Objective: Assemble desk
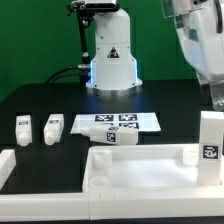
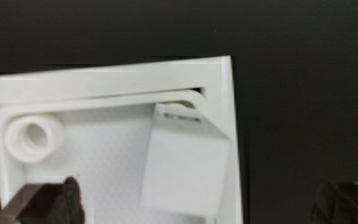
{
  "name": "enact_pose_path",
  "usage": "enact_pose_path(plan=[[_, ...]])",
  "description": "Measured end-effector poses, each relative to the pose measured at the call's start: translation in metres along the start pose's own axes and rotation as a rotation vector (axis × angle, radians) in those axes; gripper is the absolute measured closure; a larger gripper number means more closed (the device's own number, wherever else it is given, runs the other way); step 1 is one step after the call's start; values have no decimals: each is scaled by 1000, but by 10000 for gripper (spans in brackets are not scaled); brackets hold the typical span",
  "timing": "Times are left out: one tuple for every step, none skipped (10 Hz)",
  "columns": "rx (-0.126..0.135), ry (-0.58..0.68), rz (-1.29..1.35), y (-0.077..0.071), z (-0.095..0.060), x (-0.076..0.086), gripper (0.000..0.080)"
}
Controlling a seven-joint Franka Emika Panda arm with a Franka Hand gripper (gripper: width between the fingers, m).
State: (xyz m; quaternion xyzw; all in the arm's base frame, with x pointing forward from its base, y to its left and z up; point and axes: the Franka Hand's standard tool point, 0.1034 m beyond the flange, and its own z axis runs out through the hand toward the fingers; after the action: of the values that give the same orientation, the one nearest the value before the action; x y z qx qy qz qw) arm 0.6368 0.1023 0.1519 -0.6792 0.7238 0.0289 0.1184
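From where I stand, everything is placed around the tabletop (image 1: pixel 140 168), the wide white slab lying rimmed side up at the near edge of the black counter (image 1: pixel 40 100). Well off to the exterior view's left of it lie a loose leg (image 1: pixel 22 128) and a second loose leg (image 1: pixel 52 127), close together but apart. Behind the tabletop's middle lies the marker board (image 1: pixel 115 121). A third leg (image 1: pixel 113 139) lies on its side between that board and the slab's back rim, and I cannot tell whether it touches the rim. At the tabletop's right end an upright leg (image 1: pixel 210 140) stands with its tag facing out, and the arm (image 1: pixel 195 40) comes down just above it.

The parts look like hard plastic: light, stiff and smooth, so probably slippery under the pads. I'd take a leg across its flat sides near mid-length. The slab looks too wide to span and would have to be held by its rim wall.

In the wrist view the gripper (image 2: pixel 197 205) hangs over a tabletop corner, where a round socket (image 2: pixel 34 135) sits with a leg just beside it. Its fingers (image 2: pixel 51 200) show only as dark blurs, spread wide and pinching nothing, and I see no contact with anything.
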Motion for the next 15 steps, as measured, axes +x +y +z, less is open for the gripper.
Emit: enact_pose_path(plan=[[0, -1, -66, 5, -7, 7, 150], [1, -3, -208, 12, -15, 17, 150], [20, 5, -260, 15, -20, 25, 150], [26, 11, -300, 15, -20, 27, 150], [24, 12, -361, 15, -19, 27, 150], [23, 13, -449, 15, -19, 27, 150], [17, 15, -543, 17, -16, 29, 150], [0, 16, -623, 24, -10, 35, 150], [-9, 19, -751, 31, -6, 41, 150], [-27, 18, -870, 43, -1, 46, 150], [-14, 45, -1019, 45, 2, 51, 150], [-3, 64, -1098, 45, 3, 53, 150], [-5, 63, -1153, 44, 3, 54, 150], [-9, 66, -1220, 44, 3, 55, 150], [-13, 68, -1285, 44, 3, 56, 150]])
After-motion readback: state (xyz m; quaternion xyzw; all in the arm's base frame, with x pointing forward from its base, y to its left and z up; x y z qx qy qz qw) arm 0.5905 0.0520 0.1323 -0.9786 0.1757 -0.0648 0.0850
